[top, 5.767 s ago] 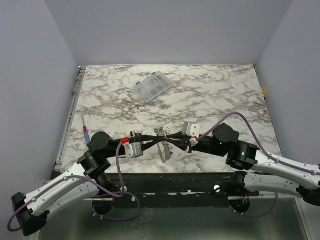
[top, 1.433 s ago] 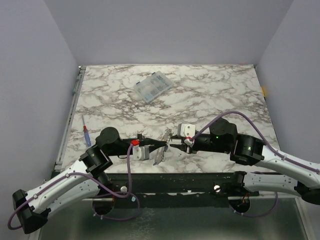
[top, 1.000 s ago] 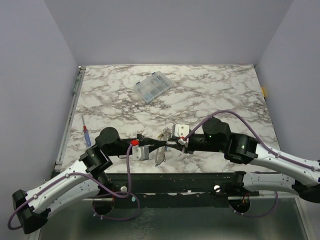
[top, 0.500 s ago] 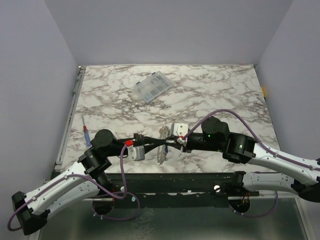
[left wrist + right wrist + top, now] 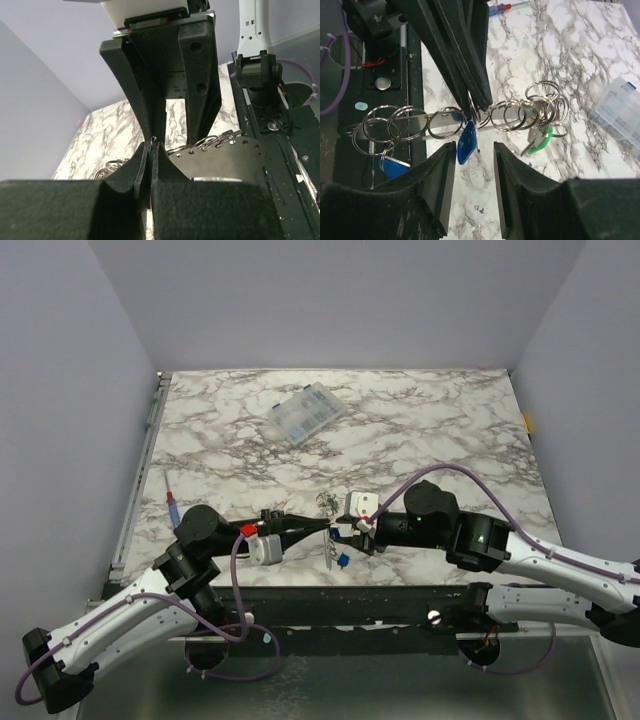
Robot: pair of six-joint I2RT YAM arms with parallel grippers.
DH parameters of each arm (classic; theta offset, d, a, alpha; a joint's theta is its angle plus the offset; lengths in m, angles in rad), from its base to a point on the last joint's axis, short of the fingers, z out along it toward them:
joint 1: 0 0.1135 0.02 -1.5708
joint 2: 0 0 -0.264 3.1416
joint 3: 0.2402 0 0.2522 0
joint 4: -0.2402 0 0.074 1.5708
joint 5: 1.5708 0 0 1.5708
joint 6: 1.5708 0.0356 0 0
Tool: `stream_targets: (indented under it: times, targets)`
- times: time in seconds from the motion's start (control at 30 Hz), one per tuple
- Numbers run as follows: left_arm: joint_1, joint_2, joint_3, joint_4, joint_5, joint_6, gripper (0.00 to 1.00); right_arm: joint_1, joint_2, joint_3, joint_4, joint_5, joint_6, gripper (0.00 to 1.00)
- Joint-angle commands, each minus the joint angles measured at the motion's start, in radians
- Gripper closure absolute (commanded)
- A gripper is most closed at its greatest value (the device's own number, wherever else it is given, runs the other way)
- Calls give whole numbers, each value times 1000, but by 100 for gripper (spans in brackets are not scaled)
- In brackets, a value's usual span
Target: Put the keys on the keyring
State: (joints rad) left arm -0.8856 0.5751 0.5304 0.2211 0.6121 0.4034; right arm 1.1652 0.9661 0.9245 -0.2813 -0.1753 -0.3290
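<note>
The keyring (image 5: 440,122) is a flat grey metal strip carrying several wire rings; it hangs near the table's front edge in the top view (image 5: 327,552). My left gripper (image 5: 322,527) is shut on one of its rings, pinching it at the fingertips (image 5: 477,102). A blue key (image 5: 466,143) dangles from that ring and also shows in the top view (image 5: 342,560). A second blue key (image 5: 395,167) and a green key (image 5: 540,143) hang on other rings. My right gripper (image 5: 474,146) is open, its jaws either side of the dangling blue key without touching it.
A clear compartment box (image 5: 307,412) lies at the back of the marble table. A red-and-blue screwdriver (image 5: 173,508) lies by the left edge. The black front rail runs just below the keyring. In the left wrist view the strip (image 5: 225,162) lies past my shut fingers.
The right arm has come down a little, its gripper still close to the left one at the keyring. The left gripper has hardly moved. A blue key now shows hanging below the strip.
</note>
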Motion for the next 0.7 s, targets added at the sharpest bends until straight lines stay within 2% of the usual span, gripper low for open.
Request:
stream_targets:
  times: [0.0,0.67]
  targets:
    - [-5,-24,-4,60,-16,-9,100,5,-38,-34,47,-8,41,55]
    - [-5,-21,0,78,-10,-23,100,6,-12,-69,164,-19,64,56]
